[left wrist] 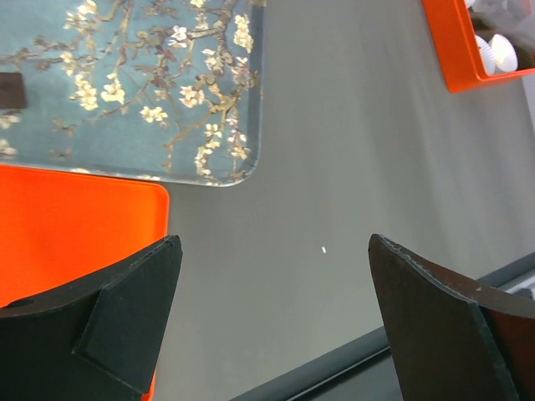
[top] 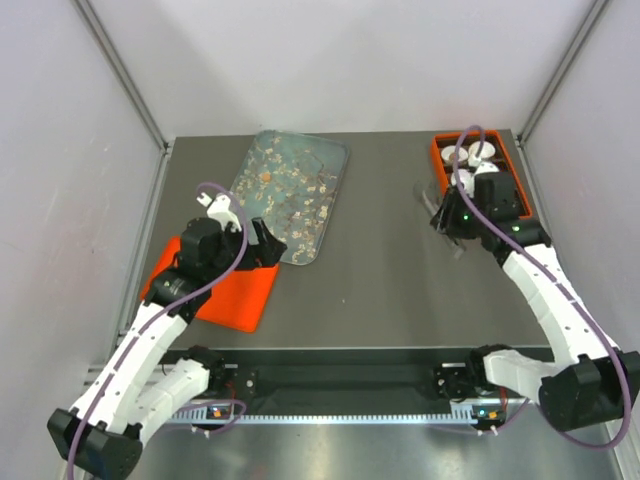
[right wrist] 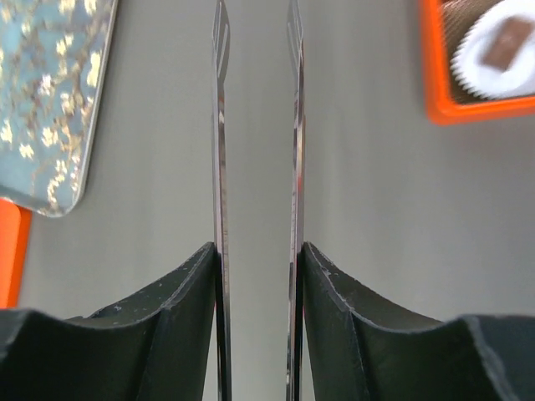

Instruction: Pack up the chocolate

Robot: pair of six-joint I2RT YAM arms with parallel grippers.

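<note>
One brown piece of chocolate [right wrist: 506, 42] lies in a white paper cup [right wrist: 493, 63] inside the orange box [right wrist: 432, 79]. Another dark piece of chocolate [left wrist: 8, 90] lies on the floral tray [left wrist: 167, 100] at the frame's left edge. My right gripper [right wrist: 259, 251] is shut on the thin metal tongs [right wrist: 220, 167]. The two tong blades stand apart over bare table with nothing between their tips. In the top view this right gripper [top: 455, 215] hovers just in front of the orange box [top: 440, 165]. My left gripper [left wrist: 274, 242] is open and empty, above the table by the tray's near corner.
An orange lid [top: 215, 285] lies flat at the left, under the left gripper [top: 265, 240]. The floral tray [top: 290, 195] sits at the centre left. White paper cups [top: 470, 155] fill the far end of the orange box. Grey walls close in both sides.
</note>
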